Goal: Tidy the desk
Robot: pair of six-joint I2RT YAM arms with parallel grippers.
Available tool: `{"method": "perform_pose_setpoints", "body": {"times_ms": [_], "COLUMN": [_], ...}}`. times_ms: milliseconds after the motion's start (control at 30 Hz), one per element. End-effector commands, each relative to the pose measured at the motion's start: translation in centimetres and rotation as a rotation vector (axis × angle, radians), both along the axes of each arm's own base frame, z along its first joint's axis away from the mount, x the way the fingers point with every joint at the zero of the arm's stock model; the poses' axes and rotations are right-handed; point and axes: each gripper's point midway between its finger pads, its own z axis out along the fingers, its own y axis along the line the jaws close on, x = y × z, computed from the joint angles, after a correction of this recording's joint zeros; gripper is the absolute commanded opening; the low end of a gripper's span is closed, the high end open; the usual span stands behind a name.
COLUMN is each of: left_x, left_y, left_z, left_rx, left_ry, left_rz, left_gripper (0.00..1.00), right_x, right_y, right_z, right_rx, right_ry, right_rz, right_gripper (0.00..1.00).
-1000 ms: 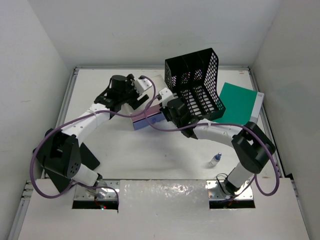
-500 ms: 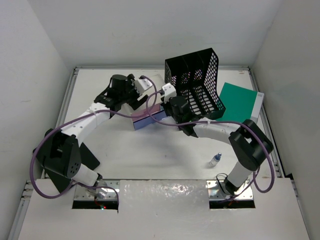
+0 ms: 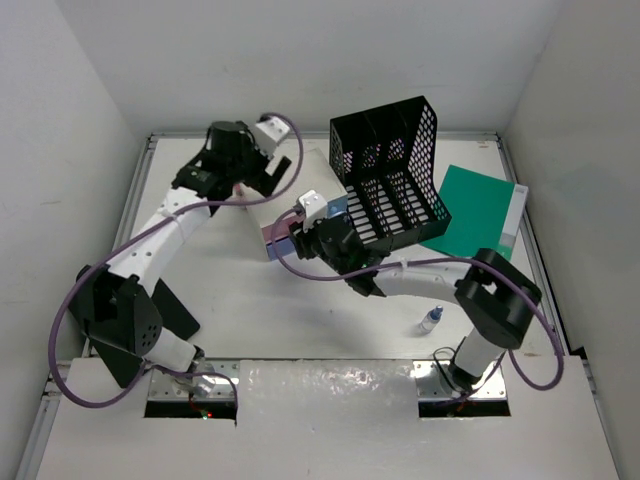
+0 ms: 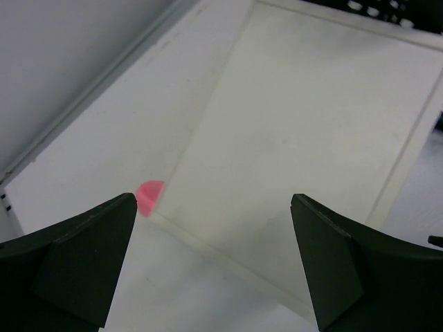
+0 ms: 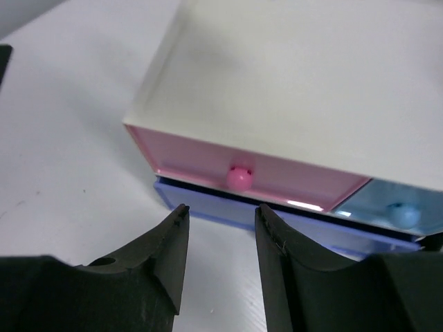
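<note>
The white desk (image 3: 250, 300) holds a small drawer box (image 3: 283, 238) with a cream top (image 4: 297, 131), a pink drawer (image 5: 277, 176) and blue drawers below. My right gripper (image 5: 221, 214) is open with a narrow gap, raised above the desk just in front of the pink drawer's round knob (image 5: 239, 178), not touching it. In the top view it (image 3: 298, 240) sits at the box's front. My left gripper (image 4: 213, 207) is wide open and empty, hovering above the box's cream top, at the box's rear in the top view (image 3: 262, 185).
A black mesh file organizer (image 3: 390, 170) stands tilted to the right of the box. A green folder (image 3: 478, 205) lies at the right. A small bottle (image 3: 430, 320) lies near the right arm's base. The desk rails run along the left and back edges.
My left gripper has lifted higher above the box. My right gripper has moved left along the box's front to the pink drawer.
</note>
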Motion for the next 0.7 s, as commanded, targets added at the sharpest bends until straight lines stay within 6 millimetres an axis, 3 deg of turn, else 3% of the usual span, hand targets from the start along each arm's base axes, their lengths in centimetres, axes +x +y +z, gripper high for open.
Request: {"method": "perform_pose_setpoints", "body": {"times_ms": [0, 67, 167, 367, 667], "left_x": [1.1, 1.0, 0.8, 0.5, 0.8], "left_y": [4.4, 5.6, 7.4, 8.5, 9.4], "left_z": [6.5, 7.3, 7.3, 4.5, 3.4], "left_rx": [-0.118, -0.140, -0.124, -0.093, -0.079], "left_ry": [-0.097, -0.103, -0.116, -0.079, -0.077], "left_rz": [0.162, 0.169, 0.200, 0.226, 0.239], "left_gripper": [0.93, 0.93, 0.93, 0.93, 0.94], "right_x": [1.9, 2.3, 3.2, 4.4, 5.6], "right_y": [1.1, 1.7, 2.6, 2.8, 2.7], "right_z": [0.7, -0.2, 0.1, 0.0, -1.2], "right_rx": [0.107, 0.102, 0.098, 0.107, 0.095], "right_ry": [0.038, 0.047, 0.041, 0.035, 0.088], "right_rz": [-0.085, -0.087, -0.102, -0.159, -0.260], "right_gripper": [0.42, 0.42, 0.42, 0.37, 0.29]}}
